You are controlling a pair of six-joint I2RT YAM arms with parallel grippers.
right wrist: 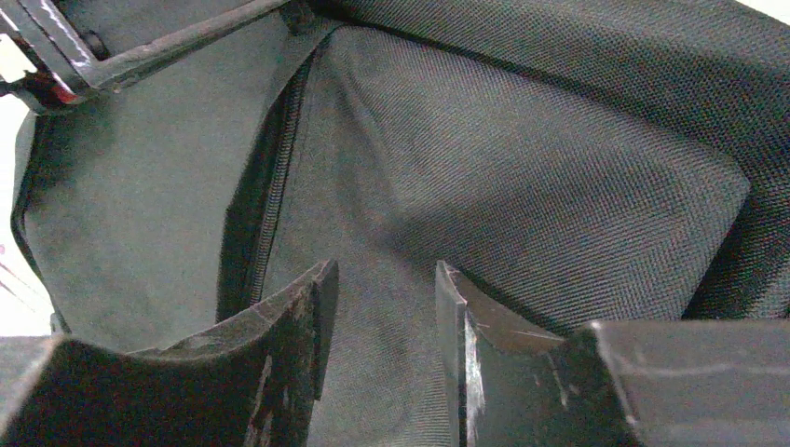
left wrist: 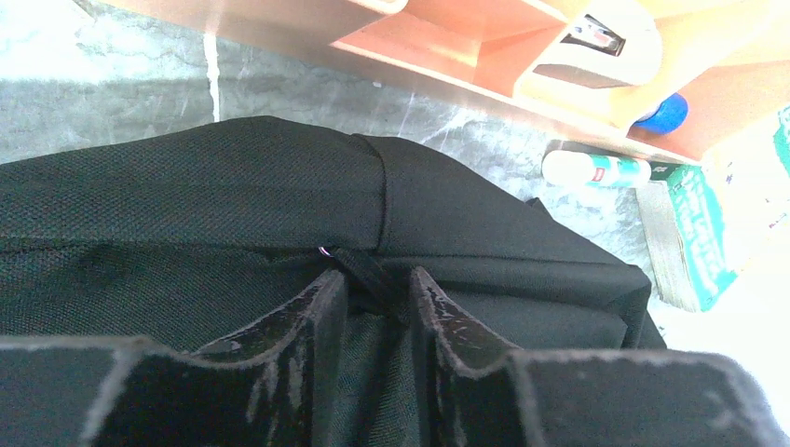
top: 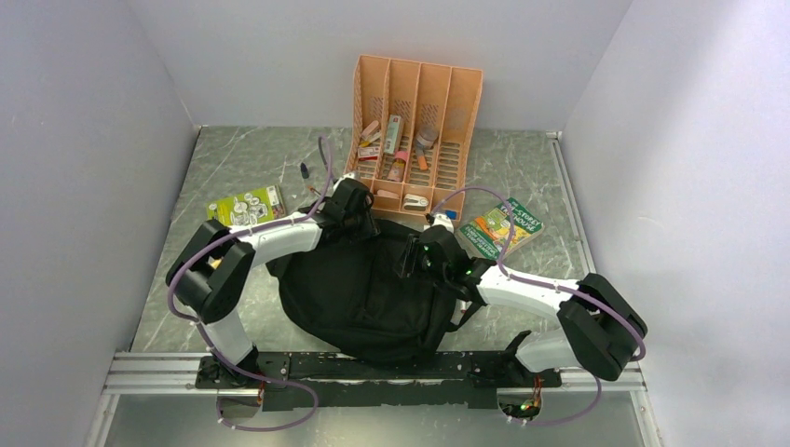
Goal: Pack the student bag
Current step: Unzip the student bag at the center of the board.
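The student bag (top: 359, 303), a large black backpack, lies in the middle of the table with its top toward the back. My left gripper (top: 352, 212) is at its top left edge. In the left wrist view the narrow jaws (left wrist: 377, 279) are closing on a black fabric loop (left wrist: 365, 268) on the bag's top seam (left wrist: 186, 177). My right gripper (top: 430, 250) is at the bag's upper right opening. In the right wrist view its fingers (right wrist: 382, 275) stand partly apart with a fold of the bag's woven fabric (right wrist: 522, 149) filling the gap, beside the grey lining (right wrist: 140, 205) and zip.
An orange slotted file organiser (top: 416, 88) holding several small items stands at the back, just beyond the bag. A green book (top: 247, 205) lies at the left and another green book (top: 503, 226) at the right. A glue stick (left wrist: 596, 169) lies by the organiser's front.
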